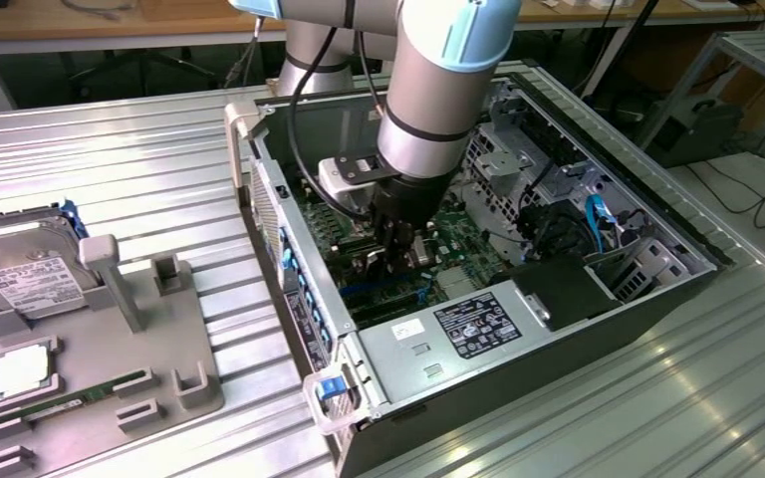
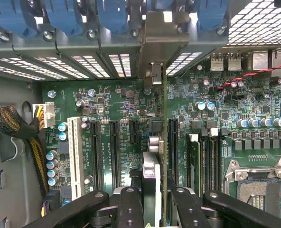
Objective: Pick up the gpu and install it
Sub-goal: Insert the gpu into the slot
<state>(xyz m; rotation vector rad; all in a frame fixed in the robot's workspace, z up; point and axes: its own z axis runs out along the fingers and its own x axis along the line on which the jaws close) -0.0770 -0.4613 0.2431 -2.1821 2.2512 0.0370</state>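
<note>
The claw (image 2: 160, 209) pinches the gpu (image 2: 165, 118) by its edge; the card stands edge-on over the motherboard slots (image 2: 114, 147) inside the case (image 1: 529, 408), centre of the exterior frame. Likely light, stiff, fragile: hold bare board edges

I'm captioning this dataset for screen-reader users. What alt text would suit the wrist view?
The pincer grips the gpu, seen edge-on, upright over the expansion slots of a green motherboard inside an open computer case. Its metal end bracket reaches the case's rear wall, beside a row of blue clips.
</note>
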